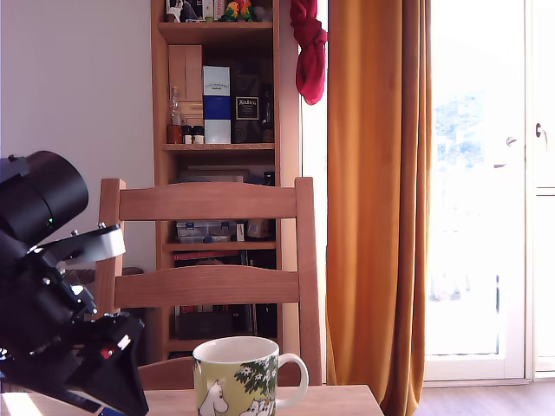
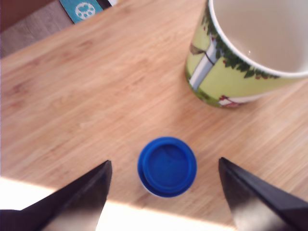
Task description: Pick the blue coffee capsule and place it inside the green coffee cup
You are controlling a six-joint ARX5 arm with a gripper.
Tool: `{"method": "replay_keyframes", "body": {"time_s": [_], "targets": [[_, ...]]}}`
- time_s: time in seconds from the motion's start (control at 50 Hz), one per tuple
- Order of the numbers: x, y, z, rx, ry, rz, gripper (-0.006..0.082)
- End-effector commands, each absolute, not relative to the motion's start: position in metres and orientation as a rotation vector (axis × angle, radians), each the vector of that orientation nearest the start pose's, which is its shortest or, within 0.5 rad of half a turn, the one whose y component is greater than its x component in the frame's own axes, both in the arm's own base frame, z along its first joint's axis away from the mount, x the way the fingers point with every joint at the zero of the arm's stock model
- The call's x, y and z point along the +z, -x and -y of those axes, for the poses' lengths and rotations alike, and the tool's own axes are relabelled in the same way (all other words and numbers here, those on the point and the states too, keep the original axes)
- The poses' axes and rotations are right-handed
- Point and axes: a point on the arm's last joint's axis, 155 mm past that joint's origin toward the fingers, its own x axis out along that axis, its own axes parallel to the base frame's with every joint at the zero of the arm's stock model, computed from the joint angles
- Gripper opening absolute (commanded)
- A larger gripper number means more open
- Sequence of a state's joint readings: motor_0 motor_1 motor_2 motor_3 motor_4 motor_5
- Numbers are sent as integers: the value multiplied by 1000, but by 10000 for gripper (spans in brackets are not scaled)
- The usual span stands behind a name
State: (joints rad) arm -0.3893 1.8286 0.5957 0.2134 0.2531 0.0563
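In the wrist view the blue coffee capsule (image 2: 167,166) rests on the wooden table, a small bright blue disc seen from above. My gripper (image 2: 166,192) hangs over it, open, with one dark finger (image 2: 84,195) on each side and a wide gap to the capsule. The green coffee cup (image 2: 226,77) stands close by, yellow-green with leaves and white figures, white inside and holding nothing. In the exterior view the cup (image 1: 236,381) sits at the table's near edge, and my black arm (image 1: 52,321) leans down at the exterior view's left; only a bit of the capsule shows there, by the gripper's tip.
A wooden chair (image 1: 208,260) stands right behind the table (image 1: 347,400). Beyond it are a bookshelf (image 1: 217,130), an orange curtain (image 1: 377,199) and a bright window. A teal patterned item (image 2: 82,9) lies at the table's edge in the wrist view.
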Motion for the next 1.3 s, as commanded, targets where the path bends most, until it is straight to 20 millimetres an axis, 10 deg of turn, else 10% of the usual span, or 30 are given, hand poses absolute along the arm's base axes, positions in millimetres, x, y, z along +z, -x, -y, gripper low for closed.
{"method": "replay_keyframes", "body": {"time_s": [0.0,0.36,0.94,1.28], "targets": [[-68,-310,180,-622,-130,-1030,652],[-90,-309,171,-591,-171,-1083,639],[-86,-311,179,-618,-144,-1074,198],[-79,-322,183,-618,-142,-1043,177]]}}
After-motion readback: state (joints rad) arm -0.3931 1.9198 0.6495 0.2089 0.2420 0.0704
